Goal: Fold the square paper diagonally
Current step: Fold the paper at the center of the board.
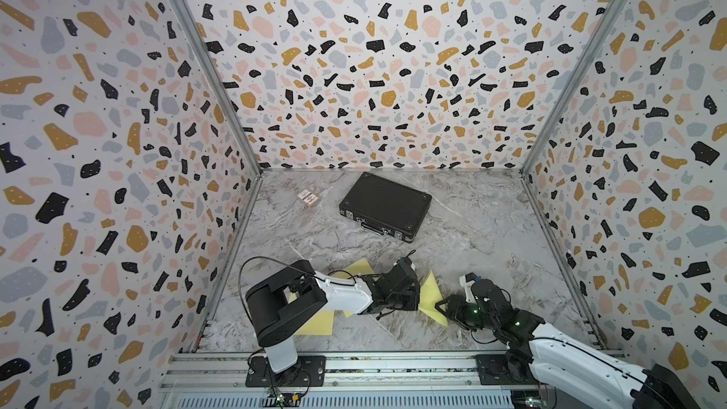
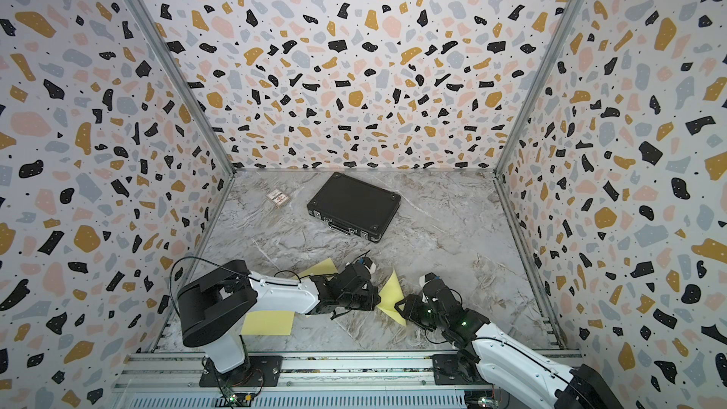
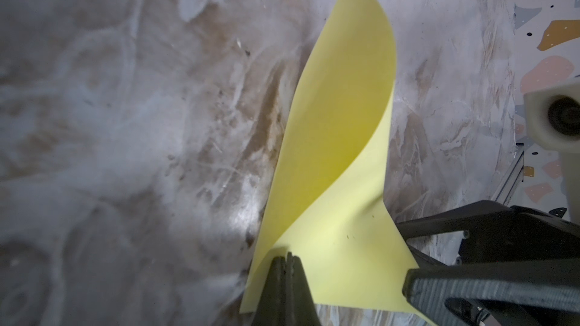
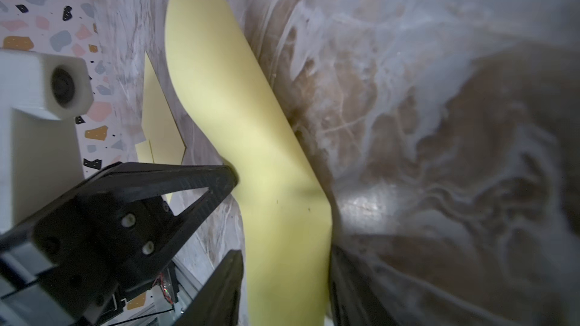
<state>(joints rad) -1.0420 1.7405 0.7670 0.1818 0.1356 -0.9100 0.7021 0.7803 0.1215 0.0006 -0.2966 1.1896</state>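
Black case [image 1: 384,203] — small patterned box [image 1: 307,198] nearby.

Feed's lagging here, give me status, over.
Left gripper shut on paper. Right gripper open, paper between its jaws. Paper curled up, not folded flat. Case far back, not in the way.

Smooth matt yellow paper [image 3: 329,152], glossy marble-patterned table [image 1: 472,222] with soft glare, matt black case [image 1: 383,202], shiny metal latches [image 1: 398,234], dull metal rails [image 1: 393,365], smooth white plastic arm shells [image 1: 342,291]
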